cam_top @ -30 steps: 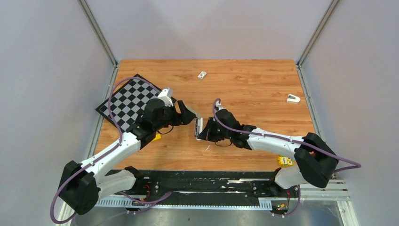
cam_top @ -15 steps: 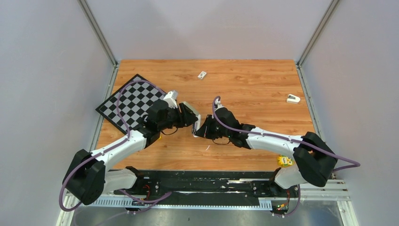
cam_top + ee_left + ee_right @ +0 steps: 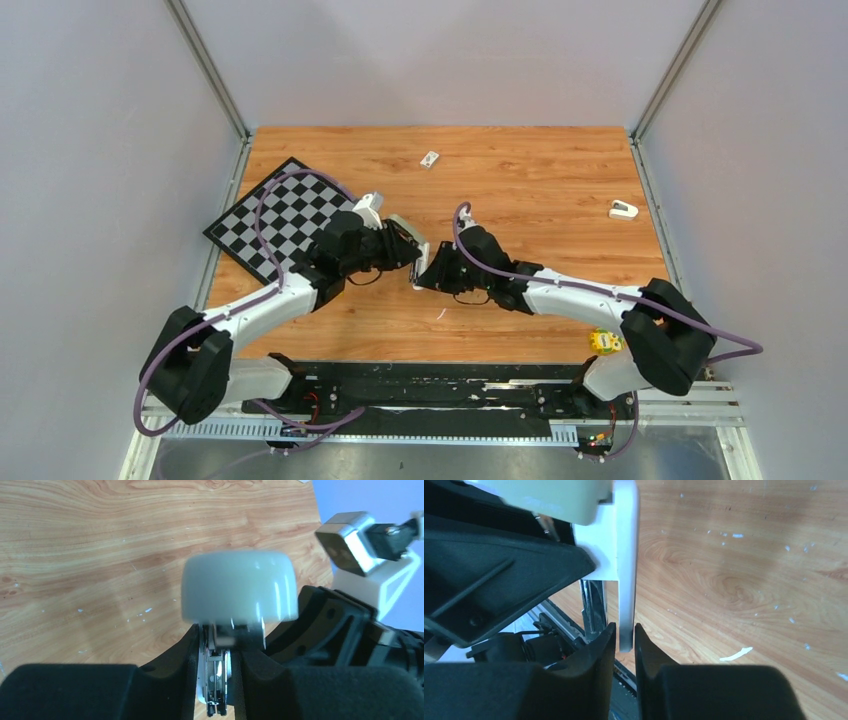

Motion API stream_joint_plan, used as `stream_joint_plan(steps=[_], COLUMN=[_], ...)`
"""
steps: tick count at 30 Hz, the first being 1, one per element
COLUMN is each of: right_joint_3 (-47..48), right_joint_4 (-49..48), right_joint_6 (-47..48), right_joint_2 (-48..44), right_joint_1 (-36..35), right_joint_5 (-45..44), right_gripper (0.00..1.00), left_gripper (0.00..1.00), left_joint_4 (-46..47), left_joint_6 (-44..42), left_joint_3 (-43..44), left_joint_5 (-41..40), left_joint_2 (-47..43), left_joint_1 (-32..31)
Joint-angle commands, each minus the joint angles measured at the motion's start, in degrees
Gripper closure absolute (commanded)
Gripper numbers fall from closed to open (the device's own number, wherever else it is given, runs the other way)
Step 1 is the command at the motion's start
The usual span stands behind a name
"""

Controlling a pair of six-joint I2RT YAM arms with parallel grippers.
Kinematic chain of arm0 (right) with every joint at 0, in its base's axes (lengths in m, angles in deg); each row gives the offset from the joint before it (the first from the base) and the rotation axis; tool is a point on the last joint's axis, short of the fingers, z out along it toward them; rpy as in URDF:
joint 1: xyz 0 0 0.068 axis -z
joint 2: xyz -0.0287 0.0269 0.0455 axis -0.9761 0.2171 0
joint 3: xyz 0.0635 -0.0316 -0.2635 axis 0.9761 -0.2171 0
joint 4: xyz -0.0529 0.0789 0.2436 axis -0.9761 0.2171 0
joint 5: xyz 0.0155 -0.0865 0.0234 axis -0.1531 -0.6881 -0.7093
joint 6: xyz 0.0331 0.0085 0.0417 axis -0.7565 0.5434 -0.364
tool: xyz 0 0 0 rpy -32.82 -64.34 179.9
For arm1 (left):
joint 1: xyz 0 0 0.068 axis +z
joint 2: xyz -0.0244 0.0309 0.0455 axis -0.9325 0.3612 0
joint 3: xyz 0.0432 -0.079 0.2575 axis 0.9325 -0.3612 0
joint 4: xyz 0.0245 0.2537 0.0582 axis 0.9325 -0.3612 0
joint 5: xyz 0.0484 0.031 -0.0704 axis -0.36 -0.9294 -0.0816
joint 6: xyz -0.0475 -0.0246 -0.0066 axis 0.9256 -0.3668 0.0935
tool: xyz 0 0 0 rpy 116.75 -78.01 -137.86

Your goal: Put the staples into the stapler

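Where my two arms meet over the middle of the counter (image 3: 560, 180), the top view shows the stapler (image 3: 421, 262) held between them. My left tool (image 3: 408, 252) reaches in from the left and my right tool (image 3: 428, 275) from the right, crowded so close that from up there I cannot tell how either is set. Only this view takes in the rest: a checkerboard (image 3: 270, 215) beneath my left arm, a small white box (image 3: 430, 158) at the far side, a white item (image 3: 623, 209) near the right edge, a yellow object (image 3: 605, 343) beside my right arm's base, and a pale sliver (image 3: 440, 314) too small to make out. My left wrist view alone shows the stapler hinged open: its rounded pale lid (image 3: 237, 592), blurred, stands up off the metal channel (image 3: 218, 680). The channel runs down between my left fingers (image 3: 100, 690), which press against its sides with no gap showing. My right tool's black body and its camera (image 3: 350, 550) sit just to the right. My right wrist view shows what the others hide: my right fingers (image 3: 599, 650) are pinched almost together on the edge of the stapler's thin white base plate (image 3: 626, 570), which stands on edge. My left tool's dark bulk fills the left side, and the sliver lies on the counter well apart.
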Motion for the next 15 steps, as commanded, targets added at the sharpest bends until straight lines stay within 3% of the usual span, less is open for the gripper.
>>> stream_joint_plan(steps=[1,6,9,12,15], right_joint_3=[0.0,-0.8,-3.8,-4.6,-4.4], right_joint_4=[-0.4,6.8,8.2,13.3,18.1], right_joint_6=[0.9,3.9,4.9,7.5,10.1], right_joint_2=[-0.8,-3.2,-7.4,-12.3,-16.9], right_joint_1=[1.6,3.5,5.0,5.4,5.4], right_joint_5=[-0.2,-1.7,-2.6,-6.6,-10.9], right_gripper=[0.71,0.38,0.13,0.03,0.00], left_gripper=[0.84,0.85,0.86,0.86,0.86], left_joint_4=[-0.8,-5.8,-8.4,-9.8,-11.3], left_joint_6=[-3.2,-7.8,-10.2,-11.3,-12.2], left_joint_3=[2.7,8.3,12.9,18.4,23.4], left_joint_5=[-3.5,-12.0,-18.7,-25.1,-29.3], left_joint_2=[2.4,7.7,12.5,18.1,24.3], left_joint_1=[-0.3,-0.3,-0.3,-0.2,-0.3])
